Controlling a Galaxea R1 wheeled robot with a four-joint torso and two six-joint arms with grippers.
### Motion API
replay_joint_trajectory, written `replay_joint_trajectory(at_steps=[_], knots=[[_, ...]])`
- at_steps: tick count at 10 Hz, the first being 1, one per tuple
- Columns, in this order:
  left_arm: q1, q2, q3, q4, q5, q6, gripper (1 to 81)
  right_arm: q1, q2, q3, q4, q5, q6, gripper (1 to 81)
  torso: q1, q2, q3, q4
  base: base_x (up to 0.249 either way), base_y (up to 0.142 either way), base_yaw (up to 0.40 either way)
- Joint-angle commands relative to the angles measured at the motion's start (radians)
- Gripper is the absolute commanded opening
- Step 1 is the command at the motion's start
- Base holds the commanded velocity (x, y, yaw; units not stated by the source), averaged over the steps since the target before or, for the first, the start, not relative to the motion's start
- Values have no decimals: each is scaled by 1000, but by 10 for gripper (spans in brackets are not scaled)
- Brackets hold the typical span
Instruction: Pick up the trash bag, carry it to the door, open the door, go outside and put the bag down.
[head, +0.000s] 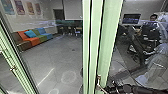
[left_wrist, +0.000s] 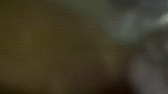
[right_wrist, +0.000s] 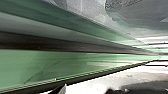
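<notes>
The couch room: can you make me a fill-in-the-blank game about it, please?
The pillow on the couch is ____.
The tall posts in the middle of the head view are ____.
In that view, the person is to the ____ of the posts.
The floor in front of the couch is ____.

Missing words: blue; green; right; gray.

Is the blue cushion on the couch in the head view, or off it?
On it: the blue cushion rests on the couch, over its orange part, with colored sections to either side.
</notes>
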Motion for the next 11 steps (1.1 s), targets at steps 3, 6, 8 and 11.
replay_joint_trajectory(at_steps=[3,6,8,11], knots=[[-21,3,13,-8,92,6,10,215,-46,-82,-17,-125,17,811,1,-1,0,0,89,0,0],[-21,3,13,-7,92,6,10,223,-55,-81,-17,-125,19,811,1,-1,0,0,77,0,0],[-21,3,13,-7,92,6,10,232,-71,-75,-17,-126,19,811,2,0,-1,0,67,0,0],[-21,3,13,-7,93,6,10,257,-104,-68,-16,-126,19,811,6,2,-2,0,0,0,0]])
